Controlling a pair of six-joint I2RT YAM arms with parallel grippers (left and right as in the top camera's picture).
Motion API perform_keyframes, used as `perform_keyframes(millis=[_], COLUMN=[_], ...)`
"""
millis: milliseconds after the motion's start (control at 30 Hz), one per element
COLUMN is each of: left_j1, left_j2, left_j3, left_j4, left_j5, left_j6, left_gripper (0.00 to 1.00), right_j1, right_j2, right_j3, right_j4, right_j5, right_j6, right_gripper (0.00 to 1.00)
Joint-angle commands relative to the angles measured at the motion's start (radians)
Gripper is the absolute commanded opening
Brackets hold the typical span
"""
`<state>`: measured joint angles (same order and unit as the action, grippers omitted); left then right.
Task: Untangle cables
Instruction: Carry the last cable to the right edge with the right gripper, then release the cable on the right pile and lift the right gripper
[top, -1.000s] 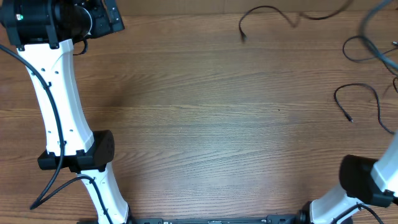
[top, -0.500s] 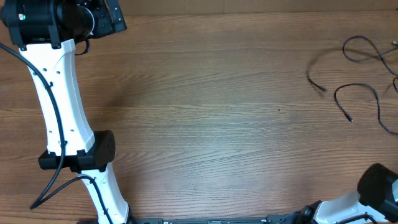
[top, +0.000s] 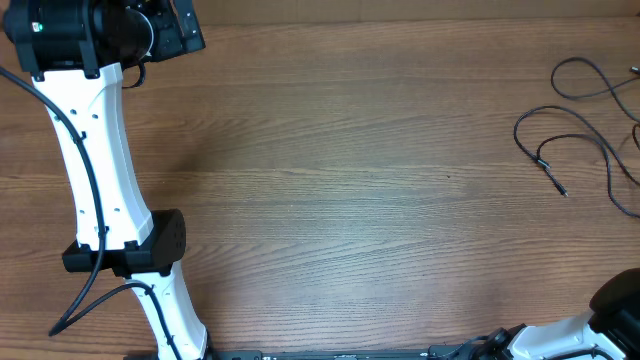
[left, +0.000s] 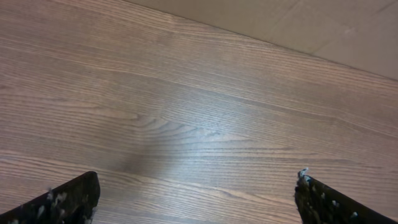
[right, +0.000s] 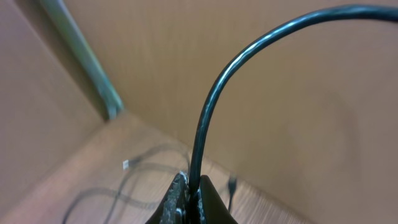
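Note:
Thin black cables (top: 580, 140) lie in loose loops at the table's far right edge, one plug end (top: 558, 186) pointing inward. My right gripper (right: 194, 190) is shut on a black cable (right: 214, 99) that arcs up and off to the right; more cable strands (right: 124, 183) and a whitish plug tip (right: 125, 164) lie blurred on the table below it. In the overhead view only the right arm's base (top: 615, 305) shows at the bottom right. My left gripper (left: 196, 196) is open and empty over bare wood at the far left corner.
The left arm (top: 95, 150) stretches along the table's left side. A brown cardboard wall (right: 298, 81) stands behind the table.
The cable end that lay across the top middle has been dragged right and now rests in the loops at the right edge. The right arm has pulled further out of the overhead view.

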<state>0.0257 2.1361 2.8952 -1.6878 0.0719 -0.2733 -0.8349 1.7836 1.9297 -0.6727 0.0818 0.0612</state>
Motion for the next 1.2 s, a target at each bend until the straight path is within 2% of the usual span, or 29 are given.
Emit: perform_keyframes(millis=[0,233,400,433,467,500,600,700,867,967,1167], left_j1=[-0.011,-0.029,-0.047,-0.051,-0.053,-0.055,-0.056,-0.059,-0.059,-0.059,-0.060], left_j2=[-0.003,0.002,0.002,0.002,0.002,0.002,0.002,0.002,0.002,0.002,0.002], left_j3=[0.011,0.011,0.011,0.010,0.010,0.010,0.010,0.000,-0.053,-0.093,-0.125], left_j4=[-0.002,-0.002,-0.002,-0.002,-0.002,-0.002,-0.002,-0.002,-0.002,0.006,0.047], left_j5=[0.007,0.007,0.006,0.007,0.007,0.007,0.007,0.007,0.003,-0.001,0.000], left_j6=[0.027,0.027,0.027,0.027,0.027,0.027,0.041,0.047,0.050,0.050,0.049], left_gripper=[1.00,1.00,1.00,1.00,1.00,1.00,1.00,1.00,1.00,1.00,1.00], right_j1=[0.021,0.096,0.153,0.167,0.173,0.185,0.205,0.230,0.279,0.337,0.481], right_j2=[0.011,0.095,0.200,0.218,0.222,0.224,0.213,0.168,0.105,0.100,0.115], right_j3=[-0.121,-0.347,-0.369,-0.369,-0.369,-0.369,-0.357,-0.344,-0.341,-0.342,-0.342], right_j4=[0.047,0.149,0.133,0.132,0.132,0.133,0.118,0.112,0.153,0.168,0.174], right_j5=[-0.030,-0.069,-0.069,-0.068,-0.068,-0.069,-0.071,-0.158,-0.344,-0.411,-0.376], right_j6=[0.056,0.130,0.153,0.153,0.153,0.153,0.109,0.037,0.047,0.102,0.256], right_gripper=[0.04,0.04,0.04,0.06,0.26,1.00,1.00,1.00,1.00,1.00,1.00])
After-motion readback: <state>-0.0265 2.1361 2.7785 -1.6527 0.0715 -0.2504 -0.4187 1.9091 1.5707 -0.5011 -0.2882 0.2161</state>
